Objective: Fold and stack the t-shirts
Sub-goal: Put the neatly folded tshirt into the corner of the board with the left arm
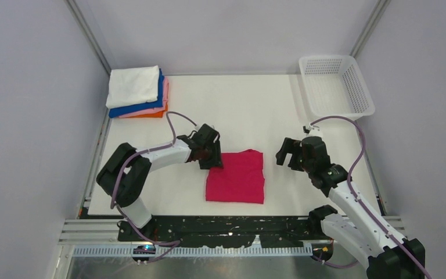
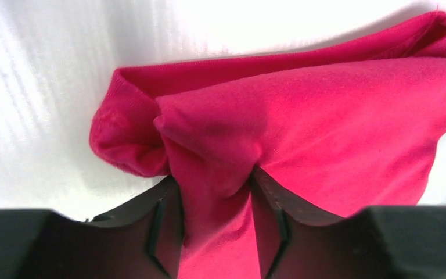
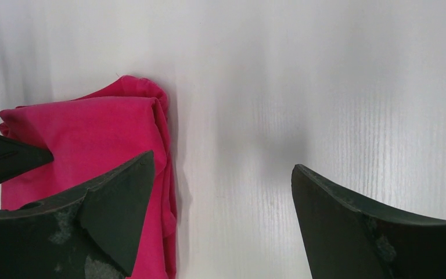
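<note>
1. Left wrist view is showing the left gripper (image 2: 215,192) clamping a pinch of the magenta t-shirt (image 2: 337,116) at its far left corner. Only a small bunch of cloth is sitting between the jaws, so it is at risk of slipping out if the arm pulls quickly
2. Folded layers are hanging loose beyond that pinch, so lifting or dragging by this one corner is, in my judgement, risking the fold opening into a crumpled bundle
3. Just right of the shirt, the right gripper (image 1: 287,154) is hovering above the surface (image 1: 244,110) with its jaws spread wide, holding nothing. With the right side unsupported, the shirt is likely to swing or twist while being carried
4. That magenta shirt is lying mid-surface towards the near edge, well apart from the stack in the far left corner. A careless landing there is risking a crooked stack
5. Counting: five t-shirts are showing, one magenta and four stacked, with the white t-shirt (image 1: 132,84) lying on top, then the blue t-shirt (image 1: 129,109), the pink t-shirt (image 1: 157,110) and the orange t-shirt (image 1: 151,115) at the bottom. One white basket (image 1: 308,58) is sitting at the far right, and two grippers are in view
</note>
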You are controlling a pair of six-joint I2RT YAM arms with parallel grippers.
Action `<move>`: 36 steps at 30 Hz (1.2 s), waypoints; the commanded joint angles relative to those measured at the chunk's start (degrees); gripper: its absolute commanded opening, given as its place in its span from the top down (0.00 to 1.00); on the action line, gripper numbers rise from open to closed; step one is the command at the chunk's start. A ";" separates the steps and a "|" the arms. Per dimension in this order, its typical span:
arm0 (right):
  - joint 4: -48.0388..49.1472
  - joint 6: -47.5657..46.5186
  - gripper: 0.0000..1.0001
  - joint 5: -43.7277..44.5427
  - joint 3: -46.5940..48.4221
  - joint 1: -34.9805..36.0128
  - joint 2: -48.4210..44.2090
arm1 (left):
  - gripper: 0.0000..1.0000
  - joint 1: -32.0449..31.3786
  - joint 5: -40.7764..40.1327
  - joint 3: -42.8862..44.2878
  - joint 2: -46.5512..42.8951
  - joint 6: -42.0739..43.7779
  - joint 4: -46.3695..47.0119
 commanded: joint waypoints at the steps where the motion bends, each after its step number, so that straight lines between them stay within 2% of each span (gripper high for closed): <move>1: 0.56 -2.01 0.05 2.49 -0.11 -1.03 -1.06 | 0.62 -2.70 -0.93 0.37 5.70 -0.87 -3.04; 2: 0.60 -2.15 0.05 2.86 -0.19 -1.17 -1.10 | 0.71 -3.14 -2.53 1.58 6.52 -0.89 -5.06; 4: 0.87 -2.33 0.05 3.17 -0.55 -1.48 -1.03 | 0.98 -3.65 -6.53 4.23 7.94 -0.96 -8.83; 5: 1.00 -2.47 0.05 3.16 -0.82 -1.73 -1.05 | 1.00 -3.77 -8.45 5.54 8.45 -1.04 -10.55; 14: 1.82 -3.16 0.05 3.02 -1.99 -2.70 -1.42 | 1.00 -3.80 -34.79 19.79 8.37 6.05 -26.45; 19: 1.88 -3.20 0.05 3.74 -2.13 -2.82 -1.74 | 1.00 -2.39 -44.97 28.19 11.10 13.77 -29.69; 23: 2.28 -3.14 0.05 4.17 -2.12 -2.87 -1.44 | 1.00 1.05 -52.01 34.80 14.71 19.18 -30.60; 26: 3.37 -3.08 0.05 3.41 -2.60 -3.06 -0.56 | 1.00 4.21 -54.44 39.50 16.81 23.46 -30.54; 32: 3.92 -3.16 0.05 3.74 -2.25 -3.43 2.19 | 1.00 10.24 -58.19 46.04 20.92 38.60 -21.05; 36: 4.44 -3.21 0.05 4.63 -2.13 -3.72 3.44 | 1.00 13.86 -57.19 50.33 22.22 48.44 -15.74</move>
